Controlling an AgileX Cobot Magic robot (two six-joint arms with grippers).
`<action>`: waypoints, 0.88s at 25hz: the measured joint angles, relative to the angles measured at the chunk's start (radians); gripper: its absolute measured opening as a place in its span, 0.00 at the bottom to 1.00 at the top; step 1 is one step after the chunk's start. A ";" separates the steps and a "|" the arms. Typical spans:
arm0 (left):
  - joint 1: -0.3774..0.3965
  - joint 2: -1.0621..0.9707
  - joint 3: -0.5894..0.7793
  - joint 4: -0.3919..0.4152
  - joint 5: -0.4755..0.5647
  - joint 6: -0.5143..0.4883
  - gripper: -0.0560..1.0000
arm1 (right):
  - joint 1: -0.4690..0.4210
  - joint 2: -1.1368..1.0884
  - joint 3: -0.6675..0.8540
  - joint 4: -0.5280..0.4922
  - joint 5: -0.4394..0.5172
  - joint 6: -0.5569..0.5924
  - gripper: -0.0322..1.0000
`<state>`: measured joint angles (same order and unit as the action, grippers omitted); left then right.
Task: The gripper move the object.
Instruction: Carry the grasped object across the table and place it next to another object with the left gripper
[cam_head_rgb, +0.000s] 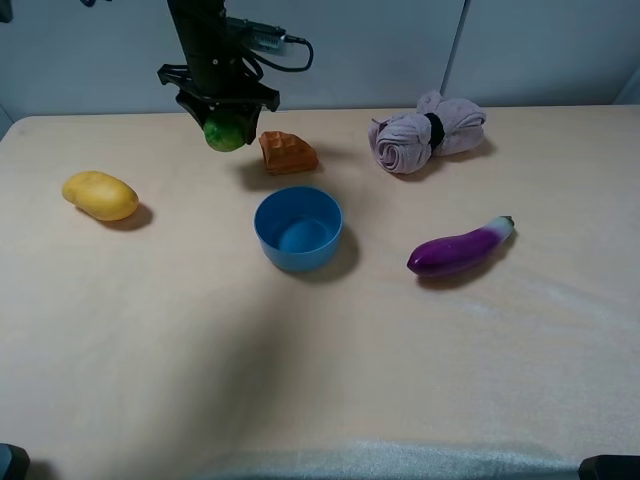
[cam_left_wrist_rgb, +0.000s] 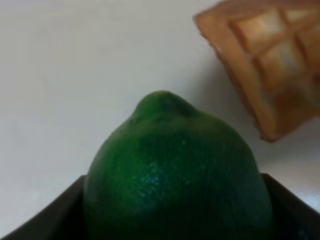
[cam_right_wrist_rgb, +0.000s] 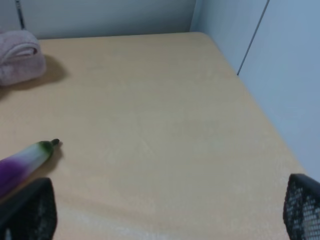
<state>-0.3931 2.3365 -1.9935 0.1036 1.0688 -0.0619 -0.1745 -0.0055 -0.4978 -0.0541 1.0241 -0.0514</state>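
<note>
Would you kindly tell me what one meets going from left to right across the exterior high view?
Mango → lime held in the left gripper → waffle → rolled pinkish towel. The blue bowl overlaps the waffle's span and the eggplant the towel's, so I leave both unplaced.

a pale beige table (cam_head_rgb: 150, 350) fills the view, rounded at its far corners. behind it, at 12 o'clock, stands a light grey-blue wall (cam_head_rgb: 370, 50) with a vertical seam (cam_head_rgb: 454, 50) toward 1 o'clock. soft light leaves a whitish sheen (cam_head_rgb: 400, 462) at 6 o'clock on the table's near edge.
</note>
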 joint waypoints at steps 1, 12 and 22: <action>-0.012 0.018 -0.003 0.015 0.000 0.001 0.70 | 0.000 0.000 0.000 0.000 0.000 0.000 0.70; -0.037 0.032 -0.003 0.046 0.034 0.010 0.70 | 0.000 0.000 0.000 0.000 0.000 0.000 0.70; 0.020 0.032 -0.003 0.081 0.034 -0.014 0.70 | 0.000 0.000 0.000 0.000 0.000 0.000 0.70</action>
<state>-0.3731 2.3686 -1.9968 0.1845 1.1030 -0.0760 -0.1745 -0.0055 -0.4978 -0.0541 1.0241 -0.0514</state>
